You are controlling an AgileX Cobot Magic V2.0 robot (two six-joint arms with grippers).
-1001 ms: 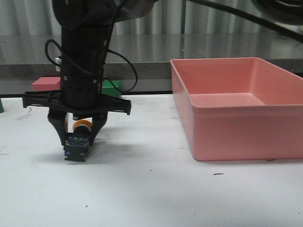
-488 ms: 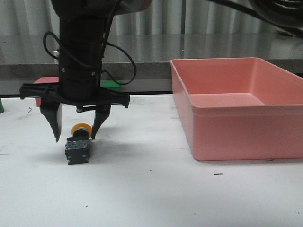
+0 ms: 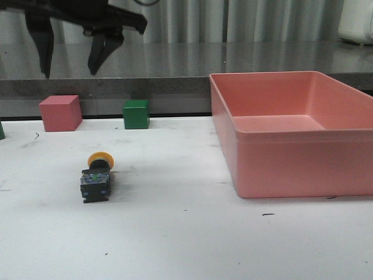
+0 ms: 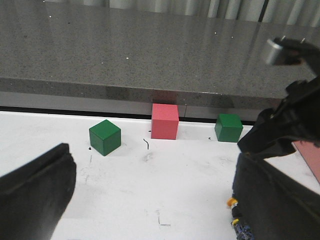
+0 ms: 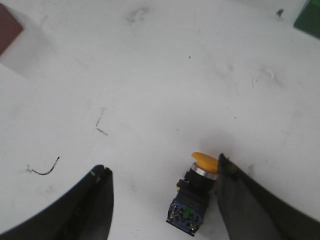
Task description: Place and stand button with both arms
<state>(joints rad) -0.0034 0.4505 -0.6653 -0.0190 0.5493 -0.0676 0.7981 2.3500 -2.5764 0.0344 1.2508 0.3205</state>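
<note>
Button [image 3: 97, 178]: yellow-orange mushroom cap, black collar, dark base; end face shows blue with a small green spot and pale specks. A silver ring sits under the cap in the right wrist view.

Table [image 3: 186, 245]: white, with scattered thin black scuffs and dots.

Tray [image 3: 294, 137]: uniform salmon pink, inside and out.

Cubes: one pink-red cube [image 3: 60, 113]; one green cube [image 3: 136, 114] beside it. Left wrist view shows a second green cube [image 4: 105, 137], the same shade.

Counter [image 3: 233, 64] behind the table: glossy grey, finely speckled stone pattern.

Backdrop [image 3: 192, 20]: pale grey vertical ribbing.

Gripper [image 3: 69, 61]: black throughout, fingers included.
</note>
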